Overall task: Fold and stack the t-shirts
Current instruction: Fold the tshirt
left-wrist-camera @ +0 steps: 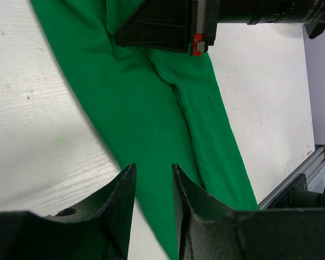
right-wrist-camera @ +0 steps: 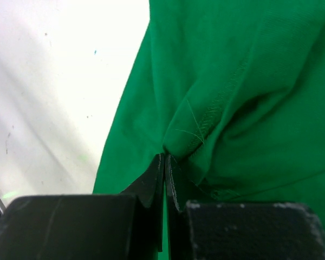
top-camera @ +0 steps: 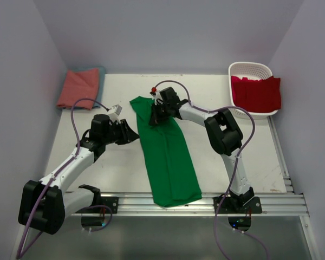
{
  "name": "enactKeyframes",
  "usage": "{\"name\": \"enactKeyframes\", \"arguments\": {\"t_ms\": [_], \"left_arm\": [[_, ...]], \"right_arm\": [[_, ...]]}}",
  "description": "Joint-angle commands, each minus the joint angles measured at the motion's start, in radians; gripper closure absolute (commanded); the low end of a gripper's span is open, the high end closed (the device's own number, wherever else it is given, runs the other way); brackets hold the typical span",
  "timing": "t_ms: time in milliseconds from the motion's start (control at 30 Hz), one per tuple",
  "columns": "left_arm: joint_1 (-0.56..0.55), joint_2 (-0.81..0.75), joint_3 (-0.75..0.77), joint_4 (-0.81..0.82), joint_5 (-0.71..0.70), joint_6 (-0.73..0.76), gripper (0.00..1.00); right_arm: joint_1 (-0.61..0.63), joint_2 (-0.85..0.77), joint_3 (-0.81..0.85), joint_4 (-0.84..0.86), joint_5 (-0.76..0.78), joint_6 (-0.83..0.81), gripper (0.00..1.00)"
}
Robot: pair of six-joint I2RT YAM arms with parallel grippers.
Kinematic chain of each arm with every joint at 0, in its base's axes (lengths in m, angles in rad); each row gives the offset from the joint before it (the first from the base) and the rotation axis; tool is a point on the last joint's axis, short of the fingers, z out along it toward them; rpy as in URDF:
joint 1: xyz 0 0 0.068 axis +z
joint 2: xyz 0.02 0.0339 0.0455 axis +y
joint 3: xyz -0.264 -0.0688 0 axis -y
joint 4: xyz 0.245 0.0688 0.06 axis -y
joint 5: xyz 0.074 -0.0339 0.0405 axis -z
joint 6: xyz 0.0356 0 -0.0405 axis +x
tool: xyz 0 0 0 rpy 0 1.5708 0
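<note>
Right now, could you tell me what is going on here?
The robot is folding a green t-shirt, which lies flat as a long strip. The right fingers are shut on a fold of cloth near its far end; the left fingers stand open by its left edge, holding nothing. A pink t-shirt lies folded far left; a red t-shirt hangs on the basket.

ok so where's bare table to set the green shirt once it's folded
Widest bare patch: between the left arm and the green t-shirt. A smaller one: between the right arm and the right table edge, in front of the basket. Crowded: centre, and the back-left corner with the salmon-pink t-shirt.
</note>
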Motion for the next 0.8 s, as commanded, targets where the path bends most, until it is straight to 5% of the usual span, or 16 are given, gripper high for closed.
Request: {"name": "enactKeyframes", "arguments": {"t_ms": [0, 767], "left_arm": [[-0.004, -0.002, -0.015, 0.027, -0.01, 0.028, 0.64], [-0.004, 0.012, -0.005, 0.034, -0.016, 0.028, 0.64]], "right_arm": [[0.007, 0.024, 0.043, 0.029, -0.072, -0.02, 1.0], [0.007, -0.116, -0.116, 0.265, -0.234, 0.006, 1.0]]}}
